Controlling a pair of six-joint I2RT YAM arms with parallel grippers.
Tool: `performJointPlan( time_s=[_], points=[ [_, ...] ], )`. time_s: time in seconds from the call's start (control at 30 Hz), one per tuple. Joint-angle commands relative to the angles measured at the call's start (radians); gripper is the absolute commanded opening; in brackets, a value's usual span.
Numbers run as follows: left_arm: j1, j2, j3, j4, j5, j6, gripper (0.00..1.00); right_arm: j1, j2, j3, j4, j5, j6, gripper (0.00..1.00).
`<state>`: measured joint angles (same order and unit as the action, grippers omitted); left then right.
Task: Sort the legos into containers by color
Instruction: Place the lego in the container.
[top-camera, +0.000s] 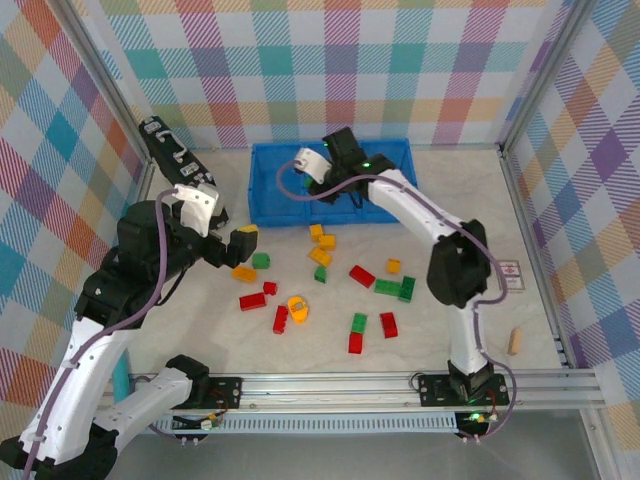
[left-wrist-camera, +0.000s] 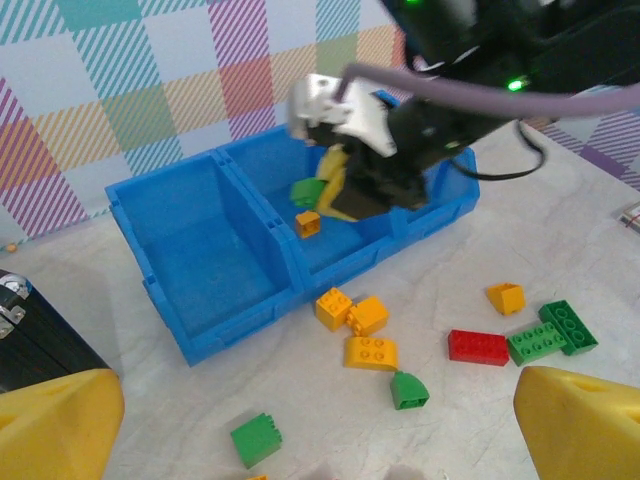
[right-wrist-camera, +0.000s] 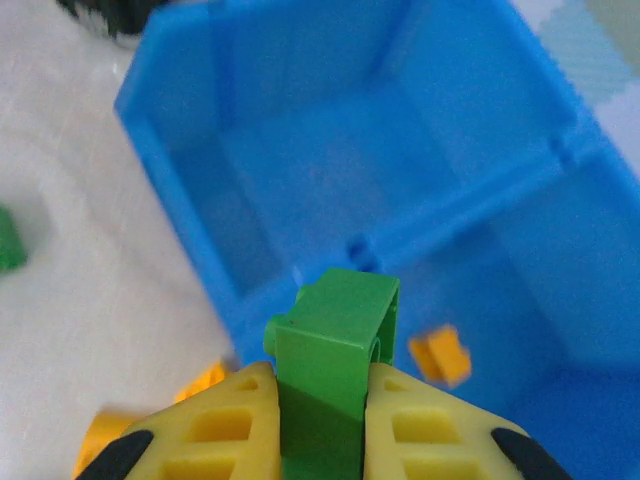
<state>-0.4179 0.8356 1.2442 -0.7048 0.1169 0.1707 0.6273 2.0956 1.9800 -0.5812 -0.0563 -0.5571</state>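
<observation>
One green brick (right-wrist-camera: 335, 350) over the tray (right-wrist-camera: 160, 160), middle compartment

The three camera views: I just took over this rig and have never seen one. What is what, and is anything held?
Two robot arms are bolted at the table's near edge. The top view looks down from behind them; the wrist views come from a camera on each arm, its own yellow fingers at the bottom. Red, green and yellow-orange bricks lie loose on the table, in front of a blue three-compartment tray. The right gripper is shut on a green brick over the tray; one orange brick lies in the middle compartment. The left gripper is open and empty, above the loose bricks.
</observation>
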Motion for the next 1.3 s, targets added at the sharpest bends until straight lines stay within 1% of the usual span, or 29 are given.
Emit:
performJointPlan(
  time_s=[0.0, 0.1, 0.2, 0.3, 0.4, 0.7, 0.93, 1.07, 1.27],
  points=[
    [-0.012, -0.001, 0.013, -0.013, -0.019, 0.012, 1.00, 0.042, 0.091, 0.110, 0.090, 0.023, -0.003, 0.21],
    [-0.012, -0.029, 0.006, 0.000, -0.047, 0.018, 1.00, 0.053, 0.177, 0.216, 0.086, 0.007, 0.016, 0.21],
    [-0.012, -0.052, -0.003, 0.011, -0.061, 0.021, 1.00, 0.058, 0.237, 0.275, 0.101, 0.010, 0.029, 0.21],
    [-0.011, -0.057, -0.009, 0.012, -0.065, 0.021, 1.00, 0.063, 0.263, 0.256, 0.167, 0.020, 0.018, 0.21],
    [-0.012, -0.052, -0.011, 0.007, -0.063, 0.019, 1.00, 0.064, 0.296, 0.256, 0.189, 0.022, 0.000, 0.22],
    [-0.012, -0.049, -0.009, 0.018, -0.071, 0.012, 1.00, 0.076, 0.369, 0.269, 0.177, 0.033, -0.095, 0.23],
    [-0.012, -0.026, 0.013, 0.011, -0.052, 0.006, 1.00, 0.102, 0.413, 0.264, 0.161, 0.096, -0.213, 0.23],
    [-0.011, -0.025, 0.018, 0.008, -0.051, 0.003, 1.00, 0.111, 0.428, 0.250, 0.158, 0.125, -0.253, 0.26],
    [-0.012, -0.031, 0.023, 0.002, -0.055, 0.003, 1.00, 0.117, 0.423, 0.226, 0.164, 0.134, -0.282, 0.32]
  ],
)
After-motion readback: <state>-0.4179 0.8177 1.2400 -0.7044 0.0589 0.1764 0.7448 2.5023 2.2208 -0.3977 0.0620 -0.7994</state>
